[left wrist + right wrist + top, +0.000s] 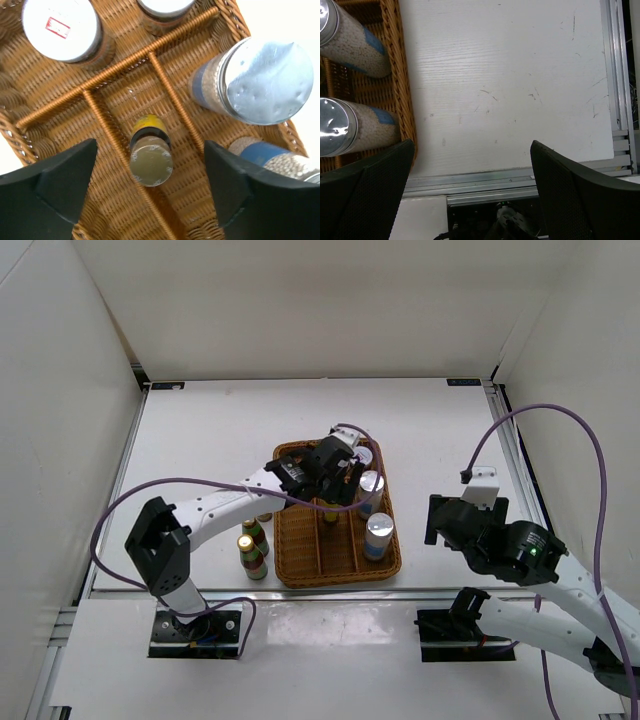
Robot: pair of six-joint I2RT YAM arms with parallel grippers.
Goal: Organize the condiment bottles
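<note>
Left gripper hangs over the wicker tray, jaws spread wide and clear of the gold-capped bottle standing upright between 2 dividers in the middle lane. Sorting appears to go by type, since 2 silver-capped bottles occupy the adjacent lane. Right gripper, likewise spread and empty, hovers over the table beside the tray. 2 gold-capped bottles stand outside, near its left edge.

Bright, even light falls from above, leaving only soft, faint shadows around the wicker tray. Inside the tray, a silver-capped bottle glares white on its lid.
</note>
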